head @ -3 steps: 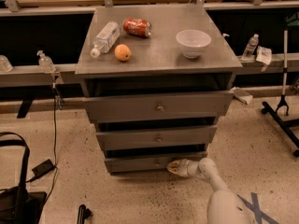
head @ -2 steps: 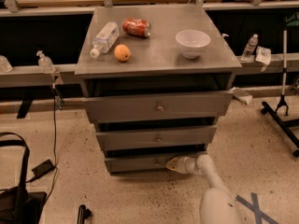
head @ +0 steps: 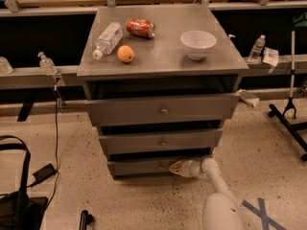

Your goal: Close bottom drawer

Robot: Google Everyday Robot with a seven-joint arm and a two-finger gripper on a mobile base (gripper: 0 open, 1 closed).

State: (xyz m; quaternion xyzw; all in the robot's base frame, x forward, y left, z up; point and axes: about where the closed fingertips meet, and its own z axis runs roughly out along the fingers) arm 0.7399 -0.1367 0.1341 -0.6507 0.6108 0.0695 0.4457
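Observation:
The grey cabinet [head: 163,61] has three drawers, all pulled out a little. The bottom drawer [head: 139,166] has the narrowest front and sits lowest, just above the floor. Its knob is just left of my gripper [head: 175,166]. The gripper is at the end of the white arm [head: 216,186], which reaches in from the lower right, and it touches the middle of the bottom drawer front.
On the cabinet top lie a plastic bottle [head: 107,38], an orange [head: 125,54], a red can [head: 140,27] and a white bowl [head: 198,43]. A black bag [head: 19,200] and cable lie on the floor at left. A black stand [head: 290,109] is at right.
The gripper and arm have shifted slightly left against the bottom drawer front, which now sits a little further in.

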